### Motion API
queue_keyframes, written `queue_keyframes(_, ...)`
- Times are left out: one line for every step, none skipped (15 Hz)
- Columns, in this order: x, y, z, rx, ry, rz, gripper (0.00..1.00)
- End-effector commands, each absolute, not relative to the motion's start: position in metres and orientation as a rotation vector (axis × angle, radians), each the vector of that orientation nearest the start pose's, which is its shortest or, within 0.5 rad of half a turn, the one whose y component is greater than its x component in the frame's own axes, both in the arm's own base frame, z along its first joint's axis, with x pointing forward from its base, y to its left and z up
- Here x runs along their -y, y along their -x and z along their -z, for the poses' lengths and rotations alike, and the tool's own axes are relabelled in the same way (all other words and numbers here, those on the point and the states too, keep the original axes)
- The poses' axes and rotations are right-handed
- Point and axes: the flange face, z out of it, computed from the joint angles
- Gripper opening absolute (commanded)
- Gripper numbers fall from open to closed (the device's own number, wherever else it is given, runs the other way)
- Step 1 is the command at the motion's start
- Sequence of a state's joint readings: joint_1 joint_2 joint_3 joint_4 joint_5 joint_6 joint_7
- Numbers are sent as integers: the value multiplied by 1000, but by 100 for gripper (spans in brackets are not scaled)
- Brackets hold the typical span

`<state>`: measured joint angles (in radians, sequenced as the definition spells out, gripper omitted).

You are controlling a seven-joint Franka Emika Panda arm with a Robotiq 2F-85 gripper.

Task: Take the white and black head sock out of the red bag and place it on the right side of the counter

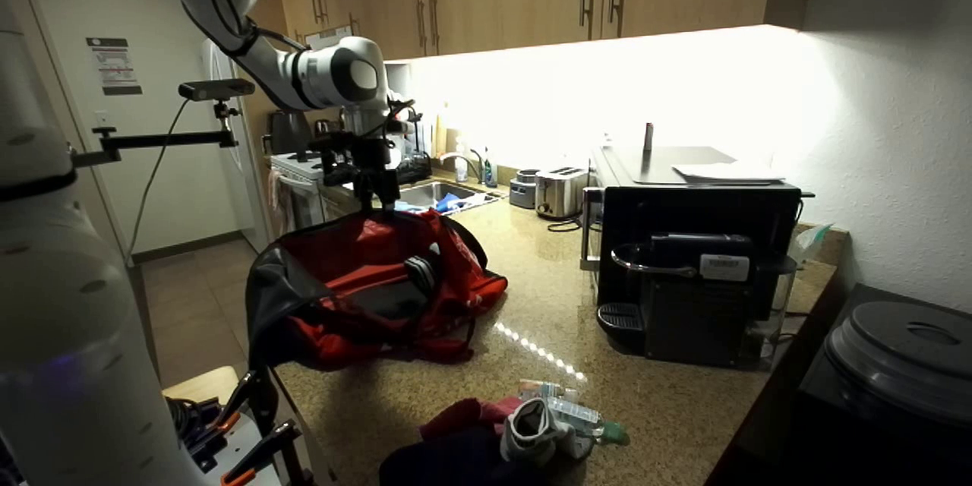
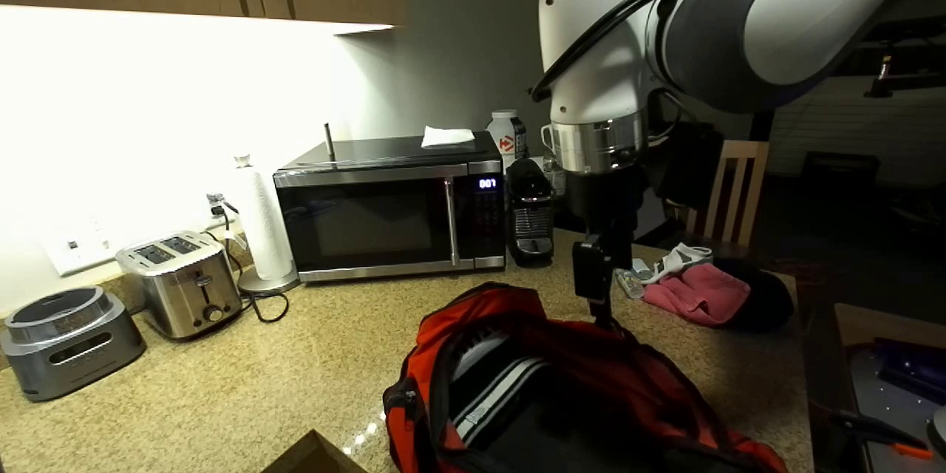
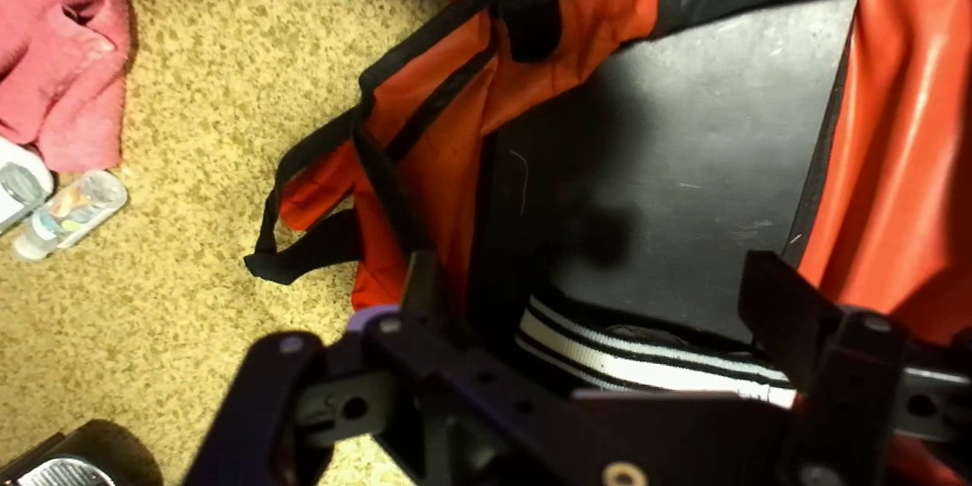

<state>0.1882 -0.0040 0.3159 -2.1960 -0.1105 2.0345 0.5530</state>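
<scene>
The red bag lies open on the counter and shows in both exterior views [image 1: 486, 292] [image 2: 425, 336] and the wrist view [image 3: 896, 129]. The white and black head sock, with white stripes on black, lies inside the bag; it shows in both exterior views [image 1: 420, 272] [image 2: 502, 395]. In the wrist view the head sock [image 3: 645, 361] is partly hidden behind my gripper. My gripper [image 3: 592, 273] points down at the bag's opening, fingers wide apart and nothing between them. In both exterior views the gripper [image 1: 377, 206] [image 2: 602, 318] is at the bag's upper edge.
A pink cloth [image 2: 698, 294], a grey-white item [image 1: 529, 425], a plastic bottle [image 1: 577, 416] and a dark item [image 2: 761, 295] lie near the counter's end. The microwave [image 2: 384, 222], coffee machine [image 2: 530, 218], toaster [image 2: 185, 288] and sink [image 1: 437, 191] stand around the bag.
</scene>
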Motion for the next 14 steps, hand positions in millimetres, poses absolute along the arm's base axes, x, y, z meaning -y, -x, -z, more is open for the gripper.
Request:
queue_keyframes(-247, -469, -361, 91, 3311, -118, 100)
queue_keyframes(-247, -473, -359, 96, 3311, -111, 100)
queue_keyframes(-248, -477, -356, 96, 3307, -107, 100)
queue_keyframes(-247, -481, -352, 90, 3304, -105, 100)
queue_keyframes(-247, -485, -349, 87, 3297, -105, 100)
queue_keyframes(-247, -489, -345, 84, 3293, -107, 100)
queue_keyframes(-247, -493, -342, 81, 3288, -108, 100)
queue_keyframes(-247, -497, -338, 78, 3284, -108, 100)
queue_keyframes(-247, -501, -335, 74, 3280, -109, 100)
queue_keyframes(-246, -506, -331, 69, 3278, -112, 100)
queue_keyframes(-245, -511, -327, 63, 3276, -117, 100)
queue_keyframes(-243, -515, -322, 54, 3272, -121, 100)
queue_keyframes(-242, -520, -318, 44, 3270, -122, 100)
queue_keyframes(-241, -525, -314, 36, 3266, -120, 100)
